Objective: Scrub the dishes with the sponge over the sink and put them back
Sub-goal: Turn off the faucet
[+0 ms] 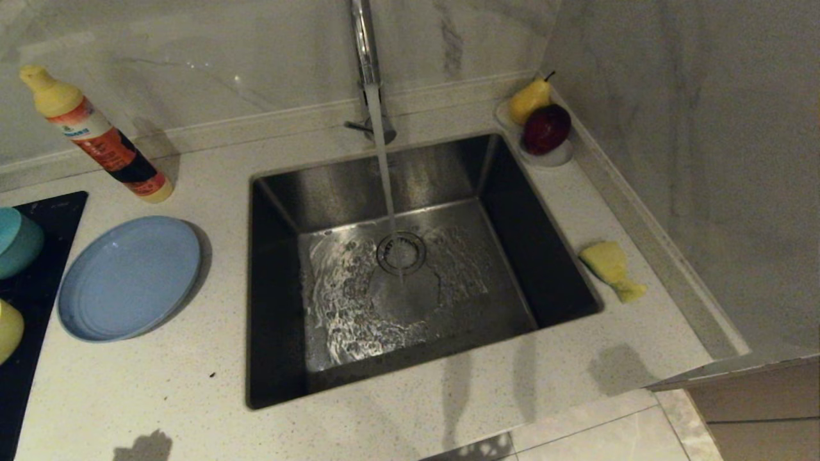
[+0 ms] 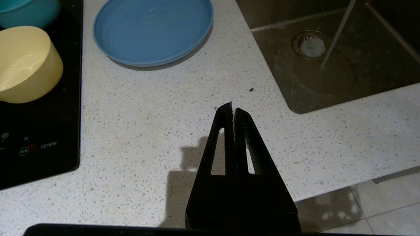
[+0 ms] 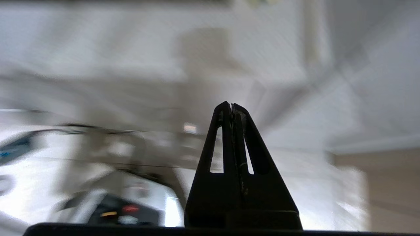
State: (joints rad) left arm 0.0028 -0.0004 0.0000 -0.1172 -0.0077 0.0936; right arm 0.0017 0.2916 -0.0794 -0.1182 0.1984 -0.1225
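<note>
The sink [image 1: 410, 256] sits sunk in the middle of the speckled white desk [image 1: 160, 384], and everything else is placed from it. Water runs from the chrome tap [image 1: 364, 45] behind its back rim straight down just in front of the round drain strainer [image 1: 401, 252], spreading across the basin floor. On the desk strip to the right of the sink lies the sponge [image 1: 610, 269], just beside the sink's right rim and close to the raised wall edge; that strip is narrow. At the sink's back right corner a white dish [image 1: 551, 155] holds a yellow pear [image 1: 529, 100] and a dark red fruit [image 1: 546, 129]. Left of the sink, with bare desk between, rests the light-blue plate [image 1: 128, 276], flat and upright-facing. Further left, on a black cooktop [image 1: 38, 269], stand the teal bowl [image 1: 18, 242] and the pale-yellow bowl [image 1: 9, 330], both cut by the frame edge. A bottle [image 1: 96, 137] leans behind the plate. The front desk strip before the sink is wide and bare

The left claw [image 2: 232, 108] hangs over the front desk edge left of the sink, fingers pressed together, empty. The right claw [image 3: 231, 105] is likewise pressed together, holding nothing; its surroundings are blurred
</note>
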